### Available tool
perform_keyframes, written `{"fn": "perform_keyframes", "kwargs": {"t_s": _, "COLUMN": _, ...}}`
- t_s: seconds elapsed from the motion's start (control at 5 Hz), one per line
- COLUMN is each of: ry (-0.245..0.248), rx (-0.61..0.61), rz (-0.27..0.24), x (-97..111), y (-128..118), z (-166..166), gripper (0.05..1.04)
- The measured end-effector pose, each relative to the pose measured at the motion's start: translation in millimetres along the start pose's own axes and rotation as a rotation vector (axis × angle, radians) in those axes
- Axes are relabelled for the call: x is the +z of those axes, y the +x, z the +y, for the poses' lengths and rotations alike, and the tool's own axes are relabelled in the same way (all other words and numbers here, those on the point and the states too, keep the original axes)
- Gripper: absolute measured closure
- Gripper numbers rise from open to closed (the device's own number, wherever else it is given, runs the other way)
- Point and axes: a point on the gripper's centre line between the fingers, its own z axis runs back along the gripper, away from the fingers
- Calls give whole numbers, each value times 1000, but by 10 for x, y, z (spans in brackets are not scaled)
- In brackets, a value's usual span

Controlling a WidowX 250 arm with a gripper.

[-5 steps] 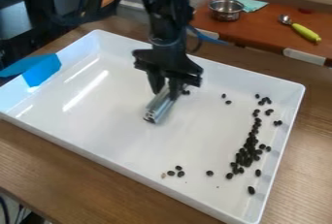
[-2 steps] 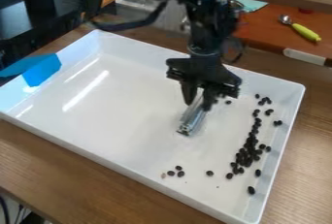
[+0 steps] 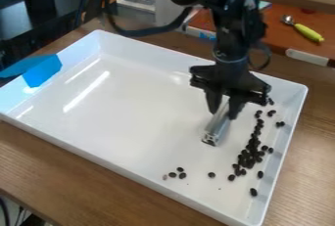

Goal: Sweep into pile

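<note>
1. A robotics lab is suggested by the black robot arm (image 3: 232, 34) held over a wood-grained table (image 3: 72, 171).
2. Blue tape (image 3: 43, 71) is stuck to the white tray (image 3: 85, 150).
3. Kitchen furnishing is suggested by a green-handled spoon (image 3: 306, 32) laid on a reddish-brown counter (image 3: 278, 36).

The tray (image 3: 144, 137) is plain white, the beans (image 3: 252, 149) black, the tape (image 3: 43, 70) bright blue, the spoon's handle (image 3: 308, 33) yellow-green, the worktop (image 3: 85, 171) wood-grained brown.
</note>
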Motion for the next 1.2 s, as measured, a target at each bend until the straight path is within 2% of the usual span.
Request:
{"fn": "perform_keyframes", "kwargs": {"t_s": 0.4, "ry": -43, "rx": -11, "rz": 15, "x": 48, "y": 6, "z": -227, "gripper": 750}}
{"fn": "perform_keyframes", "kwargs": {"t_s": 0.6, "ry": -63, "rx": 6, "rz": 12, "x": 123, "y": 69, "z": -83, "gripper": 750}}
{"fn": "perform_keyframes", "kwargs": {"t_s": 0.8, "ry": -90, "rx": 47, "rz": -87, "x": 578, "y": 251, "z": 409, "gripper": 750}}
{"fn": "perform_keyframes", "kwargs": {"t_s": 1.0, "ry": -105, "rx": 27, "rz": -70, "x": 696, "y": 128, "z": 781, "gripper": 750}}
{"fn": "perform_keyframes", "kwargs": {"t_s": 1.2, "ry": -41, "rx": 29, "rz": -58, "x": 755, "y": -78, "z": 1072, "gripper": 750}}
